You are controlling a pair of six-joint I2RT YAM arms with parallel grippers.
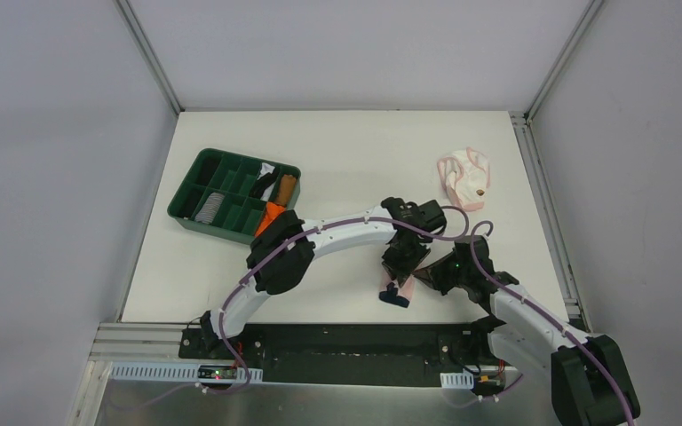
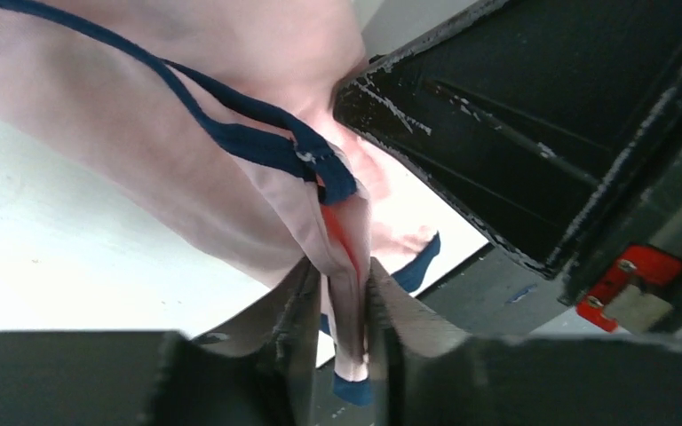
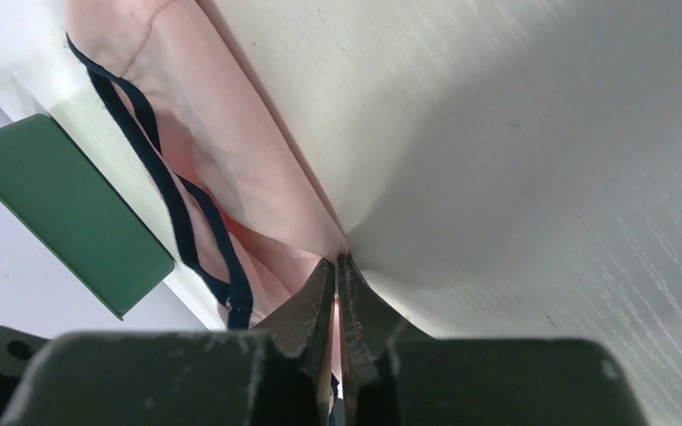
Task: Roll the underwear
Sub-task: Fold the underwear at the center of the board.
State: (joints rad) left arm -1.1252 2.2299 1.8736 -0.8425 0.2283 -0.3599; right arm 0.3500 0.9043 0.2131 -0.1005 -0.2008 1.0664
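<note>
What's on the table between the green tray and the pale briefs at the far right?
Nothing: in the top view the table is bare between the green tray and the pale briefs; the left arm crosses nearer than that.

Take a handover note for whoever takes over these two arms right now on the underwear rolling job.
Left gripper: jaws slightly apart around a fold of the navy-edged pink underwear; grip uncertain.
Right gripper: shut on the same piece.
It is held between them near the front of the table, not rolled.
The paler pink underwear lies crumpled at the far right, untouched.
To do: roll both.
</note>
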